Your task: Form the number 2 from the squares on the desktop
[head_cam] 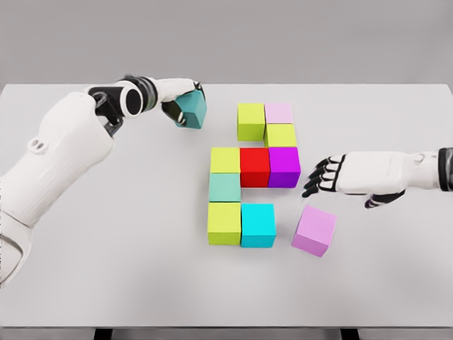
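From the head view, the left hand [182,106] is up at the back of the white tabletop [106,269], and its fingers are wrapped around a teal cube [192,109] that looks lifted and tipped a bit. The number 2 is almost built in the middle. The top row has a yellow-green cube [250,121] and a pale pink cube [279,112], with one more yellow-green cube [281,134] just under the pink one. The middle row goes yellow-green cube [225,160], red cube [255,167], purple cube [284,167]. Under that sits a soft green cube [224,187], and the bottom row has a yellow-green cube [224,223] and a bright cyan cube [257,225]. A light purple cube [315,230] lies loose and turned, near the cyan one but not touching it. The right hand [333,177] floats just above and beside that loose cube, with its dark fingers spread and holding nothing. I think the teal cube should go at the left end of the top row, touching the yellow-green cube there. To do it well, the left hand should turn the cube flat and square, lower it slowly beside its neighbor, and let go without bumping the row. The loose purple cube looks like it belongs at the right end of the bottom row.
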{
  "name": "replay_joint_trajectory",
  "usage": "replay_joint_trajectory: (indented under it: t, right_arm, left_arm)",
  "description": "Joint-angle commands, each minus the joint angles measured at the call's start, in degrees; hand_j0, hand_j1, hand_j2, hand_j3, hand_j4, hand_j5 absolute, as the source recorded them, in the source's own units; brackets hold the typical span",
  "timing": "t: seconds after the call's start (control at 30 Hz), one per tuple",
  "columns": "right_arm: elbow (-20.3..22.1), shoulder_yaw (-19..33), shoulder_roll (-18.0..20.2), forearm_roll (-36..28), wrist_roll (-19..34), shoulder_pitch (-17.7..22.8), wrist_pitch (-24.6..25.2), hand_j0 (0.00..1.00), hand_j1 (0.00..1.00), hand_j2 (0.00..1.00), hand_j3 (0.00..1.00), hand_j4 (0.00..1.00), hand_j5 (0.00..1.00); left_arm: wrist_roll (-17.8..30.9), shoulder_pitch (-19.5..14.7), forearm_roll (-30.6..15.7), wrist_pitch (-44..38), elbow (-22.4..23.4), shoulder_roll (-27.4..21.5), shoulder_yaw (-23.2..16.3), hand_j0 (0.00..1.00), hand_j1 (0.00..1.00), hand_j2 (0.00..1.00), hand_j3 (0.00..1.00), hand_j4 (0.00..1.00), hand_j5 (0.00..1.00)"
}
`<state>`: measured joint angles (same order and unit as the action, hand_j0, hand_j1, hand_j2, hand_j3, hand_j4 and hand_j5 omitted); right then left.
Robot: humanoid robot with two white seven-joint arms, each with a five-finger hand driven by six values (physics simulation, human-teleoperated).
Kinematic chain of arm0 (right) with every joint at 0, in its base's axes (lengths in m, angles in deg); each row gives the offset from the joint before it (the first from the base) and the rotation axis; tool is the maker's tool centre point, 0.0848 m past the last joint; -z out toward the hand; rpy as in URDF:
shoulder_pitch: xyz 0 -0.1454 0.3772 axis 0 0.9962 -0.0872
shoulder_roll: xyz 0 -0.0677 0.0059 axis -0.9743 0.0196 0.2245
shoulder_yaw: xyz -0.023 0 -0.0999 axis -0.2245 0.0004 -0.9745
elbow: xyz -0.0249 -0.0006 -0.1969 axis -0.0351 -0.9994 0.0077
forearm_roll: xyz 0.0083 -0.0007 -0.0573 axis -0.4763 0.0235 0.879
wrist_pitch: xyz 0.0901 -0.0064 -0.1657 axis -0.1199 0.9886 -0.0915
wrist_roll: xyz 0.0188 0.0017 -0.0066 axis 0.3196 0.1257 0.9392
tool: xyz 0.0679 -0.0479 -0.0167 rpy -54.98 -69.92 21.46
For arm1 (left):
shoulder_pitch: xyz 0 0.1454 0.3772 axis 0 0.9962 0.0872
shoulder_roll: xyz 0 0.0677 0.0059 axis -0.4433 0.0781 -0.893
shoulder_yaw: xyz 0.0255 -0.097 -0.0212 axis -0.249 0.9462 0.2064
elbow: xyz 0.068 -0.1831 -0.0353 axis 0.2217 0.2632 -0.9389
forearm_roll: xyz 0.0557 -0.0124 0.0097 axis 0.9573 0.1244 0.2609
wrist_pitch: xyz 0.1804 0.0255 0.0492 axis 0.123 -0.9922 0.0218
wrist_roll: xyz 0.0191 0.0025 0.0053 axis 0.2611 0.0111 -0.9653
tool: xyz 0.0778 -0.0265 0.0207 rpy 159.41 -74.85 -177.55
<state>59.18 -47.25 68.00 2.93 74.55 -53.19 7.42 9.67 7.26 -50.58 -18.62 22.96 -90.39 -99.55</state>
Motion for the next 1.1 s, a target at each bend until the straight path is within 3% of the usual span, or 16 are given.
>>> replay_joint_trajectory:
  t: [0.0, 0.07, 0.3, 0.63, 1.07]
  right_arm:
    - [0.0, 2.1, 2.5, -0.4, 0.0, 0.0, 0.1, 1.0, 1.0, 1.0, 1.0, 1.0, 1.0]
    - [0.0, 1.7, 10.3, -0.4, 0.0, 0.9, 0.1, 1.0, 1.0, 1.0, 1.0, 1.0, 1.0]
    - [0.1, -3.9, 16.2, -0.4, 0.0, 5.5, 0.1, 1.0, 1.0, 1.0, 1.0, 1.0, 1.0]
    - [0.2, -7.3, 9.7, -0.5, 0.0, 4.7, 0.1, 1.0, 1.0, 1.0, 1.0, 1.0, 1.0]
    - [0.0, -7.2, 6.6, -0.6, 0.0, 2.7, 0.1, 1.0, 1.0, 1.0, 1.0, 1.0, 1.0]
  left_arm:
    - [-0.1, 0.0, 0.5, -3.4, -0.3, 1.0, -0.1, 0.52, 0.52, 0.52, 0.52, 0.52, 0.52]
    - [-0.1, 0.4, 2.7, -8.4, -0.7, 3.7, -0.3, 0.53, 0.53, 0.53, 0.53, 0.53, 0.53]
    - [-0.1, 0.6, 3.2, -16.0, -2.3, 4.4, -0.3, 0.53, 0.53, 0.53, 0.53, 0.53, 0.53]
    - [-0.1, 0.7, 3.1, -16.4, -1.9, 6.4, 0.1, 0.53, 0.53, 0.53, 0.53, 0.53, 0.53]
    - [-0.1, 0.5, 3.3, -16.4, 1.4, 9.7, 0.4, 0.54, 0.54, 0.54, 0.54, 0.54, 0.54]
